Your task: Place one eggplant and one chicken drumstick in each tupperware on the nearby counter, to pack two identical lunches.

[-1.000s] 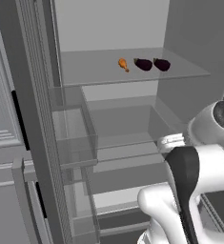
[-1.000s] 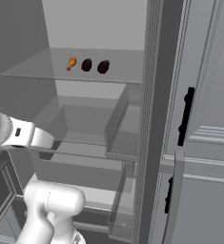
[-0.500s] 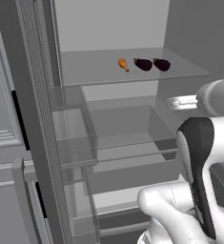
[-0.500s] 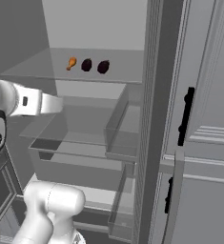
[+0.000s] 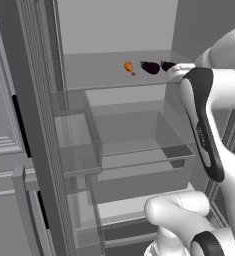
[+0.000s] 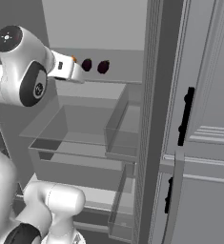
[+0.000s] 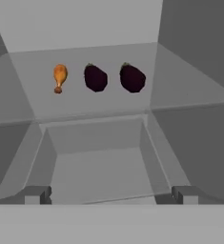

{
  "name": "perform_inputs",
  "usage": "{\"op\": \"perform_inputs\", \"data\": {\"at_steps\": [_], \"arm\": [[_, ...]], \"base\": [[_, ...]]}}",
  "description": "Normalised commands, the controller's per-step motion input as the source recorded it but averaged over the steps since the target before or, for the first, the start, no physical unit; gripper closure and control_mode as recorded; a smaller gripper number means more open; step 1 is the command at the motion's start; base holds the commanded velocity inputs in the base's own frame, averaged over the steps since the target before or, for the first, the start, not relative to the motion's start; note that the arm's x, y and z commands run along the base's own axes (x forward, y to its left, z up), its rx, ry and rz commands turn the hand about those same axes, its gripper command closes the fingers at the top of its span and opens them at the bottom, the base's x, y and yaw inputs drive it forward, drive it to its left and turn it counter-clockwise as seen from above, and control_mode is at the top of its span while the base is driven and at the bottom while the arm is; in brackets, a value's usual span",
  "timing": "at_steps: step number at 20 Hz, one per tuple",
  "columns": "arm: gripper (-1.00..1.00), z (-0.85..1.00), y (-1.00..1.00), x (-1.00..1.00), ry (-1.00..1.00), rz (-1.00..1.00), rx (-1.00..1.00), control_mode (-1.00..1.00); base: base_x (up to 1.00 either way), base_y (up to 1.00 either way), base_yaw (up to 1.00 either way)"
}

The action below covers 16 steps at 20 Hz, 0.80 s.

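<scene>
In the left base view, the right-hand dark purple eggplant [image 5: 167, 65] is partly hidden behind the white arm. On the clear glass fridge shelf [image 7: 32, 102] an orange chicken drumstick [image 7: 59, 77] and two eggplants [image 7: 95, 78] are set in a row, apart. The transparent drawer [image 7: 96, 167] below is seen empty. The gripper [image 7: 108, 195] is held wide open, nothing between its fingertips.
</scene>
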Motion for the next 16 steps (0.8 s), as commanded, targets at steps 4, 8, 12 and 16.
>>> {"op": "perform_inputs", "data": {"at_steps": [4, 8, 12, 16], "arm": [[-1.00, 0.00, -0.18, 0.94, 0.00, 0.00, 0.00, -1.00], [-1.00, -0.05, -0.52, 1.00, -0.02, 0.04, 0.00, -1.00], [-1.00, -0.13, -0.45, 1.00, -0.03, 0.06, 0.00, -1.00], [-1.00, -0.05, -0.16, 0.65, 0.00, 0.08, 0.00, -1.00]], "base": [[0.00, 0.00, 0.00], [0.00, 0.00, 0.00], [0.00, 0.00, 0.00], [0.00, 0.00, 0.00]]}}
